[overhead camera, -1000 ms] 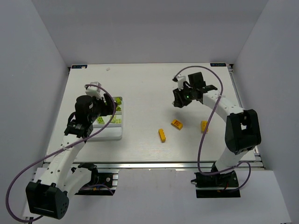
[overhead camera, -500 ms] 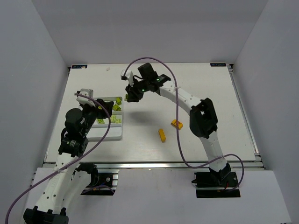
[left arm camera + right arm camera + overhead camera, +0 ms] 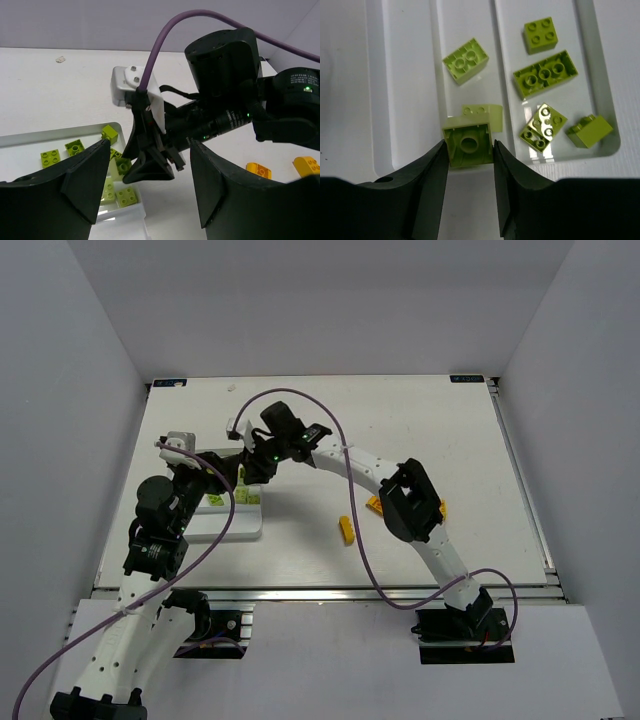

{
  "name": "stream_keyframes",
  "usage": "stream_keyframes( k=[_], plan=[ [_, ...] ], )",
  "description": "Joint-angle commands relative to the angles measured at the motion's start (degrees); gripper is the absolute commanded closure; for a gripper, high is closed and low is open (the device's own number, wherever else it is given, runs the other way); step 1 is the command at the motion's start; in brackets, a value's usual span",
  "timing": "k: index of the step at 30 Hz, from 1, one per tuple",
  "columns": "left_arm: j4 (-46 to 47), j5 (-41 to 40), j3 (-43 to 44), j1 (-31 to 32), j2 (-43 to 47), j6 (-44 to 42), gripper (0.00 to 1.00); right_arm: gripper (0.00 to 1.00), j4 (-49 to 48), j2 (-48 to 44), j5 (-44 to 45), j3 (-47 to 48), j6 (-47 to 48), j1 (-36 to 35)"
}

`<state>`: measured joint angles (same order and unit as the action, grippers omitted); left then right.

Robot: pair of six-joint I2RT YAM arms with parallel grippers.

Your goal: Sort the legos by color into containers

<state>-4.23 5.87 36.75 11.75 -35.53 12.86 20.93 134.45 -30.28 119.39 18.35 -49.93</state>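
Note:
My right gripper is shut on a lime green lego, held underside up just above the white tray. Several lime legos lie in the tray's compartments, among them a long one and a square one. From above, my right gripper reaches across to the tray at the left. My left gripper is open and holds nothing, and it hangs above the tray's far edge, facing the right gripper. Orange-yellow legos lie on the table.
The right arm arches across the middle of the table, its elbow above the orange legos. Another orange lego peeks out beside the elbow. The left arm stands over the tray's left side. White walls enclose the table.
The right arm has swung from the table's far right across to the tray at the left, still shut on the lime lego. The left arm has risen a little.

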Motion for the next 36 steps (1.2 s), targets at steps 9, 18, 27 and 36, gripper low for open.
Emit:
stream_keyframes(
  k=[9, 18, 27, 36],
  plan=[
    [1.2, 1.2, -0.1, 0.2, 0.6, -0.4, 0.25, 0.61, -4.6, 3.4, 3.8, 2.2, -1.7, -3.1],
    [1.6, 2.7, -0.3, 0.2, 1.2, -0.2, 0.23, 0.45, -4.4, 3.7, 5.8, 2.3, -2.1, -3.2],
    [3.8, 12.9, -1.2, 0.2, 0.5, -0.7, 0.68, 0.46, -0.5, -4.2, 6.6, -3.1, -4.5, -1.7],
    [9.5, 30.9, -0.5, 0.8, -9.5, 3.0, 0.53, 1.00, 11.4, -22.1, -0.2, -24.2, -7.3, 14.9]
  ],
)
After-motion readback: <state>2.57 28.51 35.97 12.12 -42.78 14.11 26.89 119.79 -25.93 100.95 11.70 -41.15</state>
